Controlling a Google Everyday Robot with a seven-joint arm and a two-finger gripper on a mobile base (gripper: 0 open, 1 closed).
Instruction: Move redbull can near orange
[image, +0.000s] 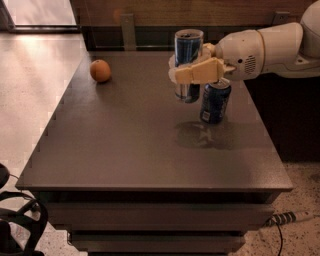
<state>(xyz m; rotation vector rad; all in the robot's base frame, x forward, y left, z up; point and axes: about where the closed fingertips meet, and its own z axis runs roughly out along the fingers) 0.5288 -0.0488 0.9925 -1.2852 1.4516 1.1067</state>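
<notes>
The redbull can (188, 55), slim, blue and silver with an open silver top, hangs upright above the dark table (125, 145), clear of its surface. My gripper (184, 72) is shut on the can's middle, with a cream finger (200, 71) across its front; the white arm comes in from the right. The orange (100, 70) sits on the table at the far left, well apart from the can.
A wider, shorter dark-blue can (215, 102) stands on the table just right of and below the held can, under my wrist. The table's far edge meets a wooden wall with metal posts (128, 30). A black chair base (17, 220) is at lower left.
</notes>
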